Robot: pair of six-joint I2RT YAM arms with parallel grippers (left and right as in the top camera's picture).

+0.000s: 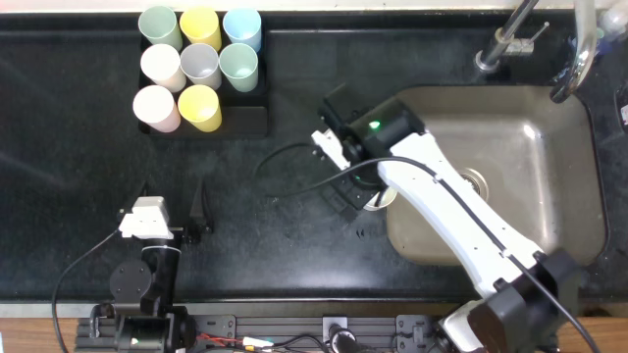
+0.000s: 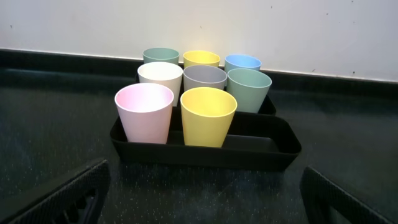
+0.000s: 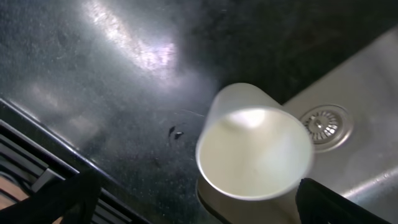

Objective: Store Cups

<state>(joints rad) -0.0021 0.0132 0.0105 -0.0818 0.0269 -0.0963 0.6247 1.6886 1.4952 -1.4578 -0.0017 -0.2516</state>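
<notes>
The pick-up of the white cup (image 3: 255, 146), tilted at the rim of the sink (image 1: 549, 147) beside the counter (image 1: 88, 186), is judged to be in hand: the fingers of the right gripper (image 3: 199, 193) are spread either side of it, so closing, lifting and carrying to the free slot of the tray (image 1: 250, 120) are called for.

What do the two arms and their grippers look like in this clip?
Right arm: white links, black joints, green light at the wrist, black cable alongside. Left arm: black, white wrist block, looping black cable. Fingers: black, textured.
</notes>
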